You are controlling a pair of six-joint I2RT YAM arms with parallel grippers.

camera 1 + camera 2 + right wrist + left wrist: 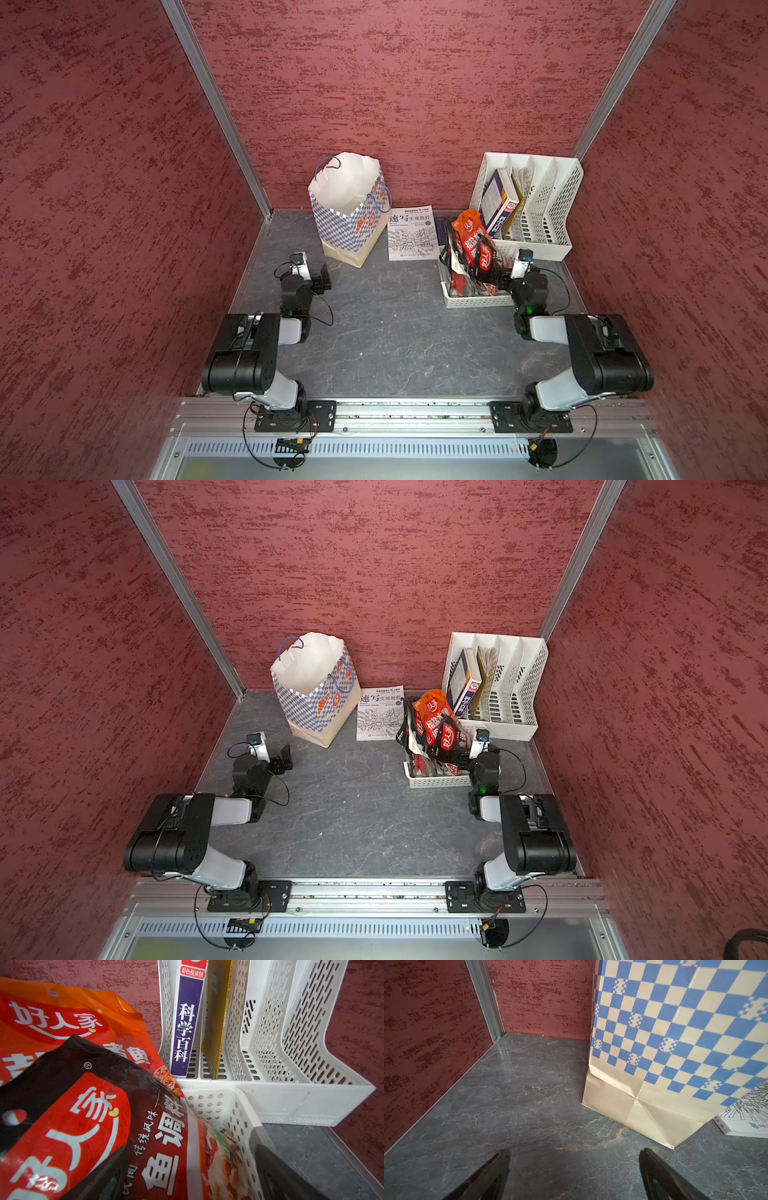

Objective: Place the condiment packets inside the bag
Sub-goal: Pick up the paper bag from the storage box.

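Observation:
Several condiment packets (473, 245) (436, 725) stand upright in a white perforated basket (469, 301) at the right. The right wrist view shows an orange packet (62, 1018) behind a black-and-red packet (83, 1115). My right gripper (496, 276) (191, 1159) is open at the basket's near right corner. Its jaws straddle the black-and-red packet's edge and the basket wall (228, 1109) without closing on them. The checkered bag (349, 216) (311, 696) (675, 1043) stands open at the back left. My left gripper (322, 280) (574, 1159) hangs open and empty in front of it, over bare table.
A white sketch booklet (411, 235) (747, 1118) lies flat between the bag and the basket. A white file rack (540, 208) (291, 1043) holding books stands at the back right, directly behind the basket. Red walls close in the table on three sides.

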